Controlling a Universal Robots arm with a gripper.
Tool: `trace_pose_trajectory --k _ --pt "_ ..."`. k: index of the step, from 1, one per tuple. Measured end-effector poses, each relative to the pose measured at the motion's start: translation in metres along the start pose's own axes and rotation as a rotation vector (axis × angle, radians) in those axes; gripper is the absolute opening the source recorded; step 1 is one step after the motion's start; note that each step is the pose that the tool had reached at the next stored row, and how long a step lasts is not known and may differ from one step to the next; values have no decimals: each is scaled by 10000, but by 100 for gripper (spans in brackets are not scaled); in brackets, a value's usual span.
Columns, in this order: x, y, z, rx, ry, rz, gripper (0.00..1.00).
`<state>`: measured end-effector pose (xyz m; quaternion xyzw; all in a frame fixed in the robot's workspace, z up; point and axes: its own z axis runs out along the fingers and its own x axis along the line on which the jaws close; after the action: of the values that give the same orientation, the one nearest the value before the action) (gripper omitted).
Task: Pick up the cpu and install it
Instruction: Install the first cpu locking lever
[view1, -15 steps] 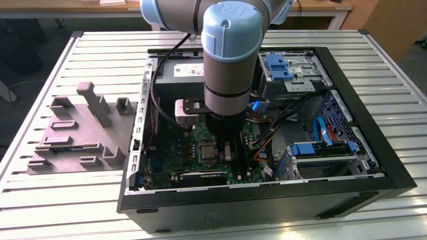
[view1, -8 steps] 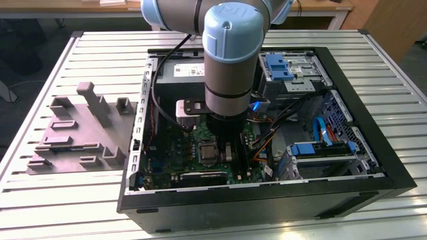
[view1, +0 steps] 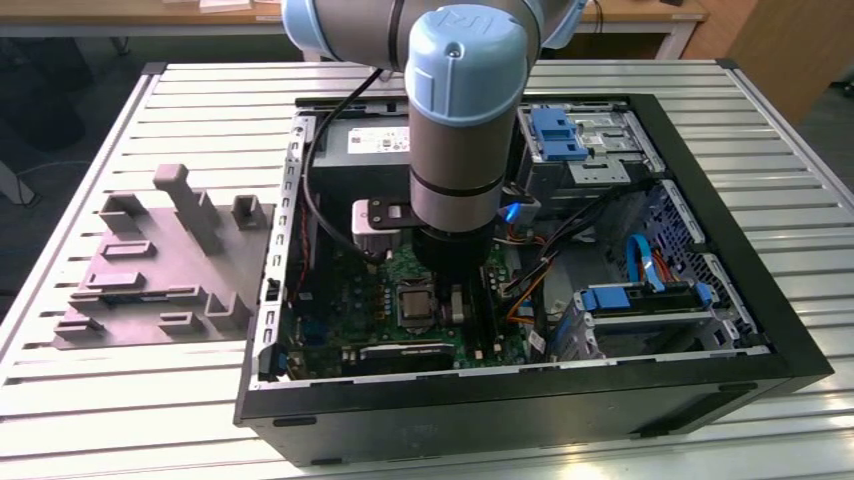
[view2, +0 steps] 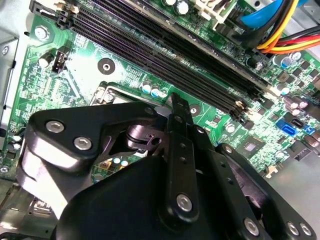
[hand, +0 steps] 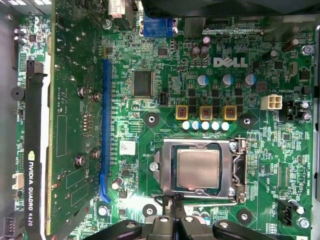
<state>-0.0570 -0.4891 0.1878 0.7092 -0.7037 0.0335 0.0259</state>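
Note:
The cpu (hand: 199, 169), a pale silvery square chip, lies flat inside the metal-framed socket (hand: 235, 172) on the green motherboard. In the first wrist view my gripper (hand: 175, 201) sits just beside the socket's frame edge, its black fingers pressed together with nothing seen between them. The second wrist view has the same shut gripper (view2: 172, 104) low over the board near the socket corner (view2: 107, 92). In the exterior view the arm's wrist (view1: 461, 200) reaches down into the open computer case, above the socket (view1: 414, 300).
A grey moulded tray (view1: 160, 270) lies on the slatted table at the exterior view's left of the black case (view1: 747, 330). Black memory slots (view2: 165, 55) run beside the socket. A graphics card (hand: 70, 125) stands on edge nearby. Blue drive brackets (view1: 641, 297) and cables fill the case's other side.

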Motion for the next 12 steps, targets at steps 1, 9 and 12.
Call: trace_pose_trajectory --k 1,9,12 --pt "0 0 -1 1 -2 0 11" --pt "7 -1 -89 1 -4 0 11" --pt "11 -2 -137 1 -3 0 11"
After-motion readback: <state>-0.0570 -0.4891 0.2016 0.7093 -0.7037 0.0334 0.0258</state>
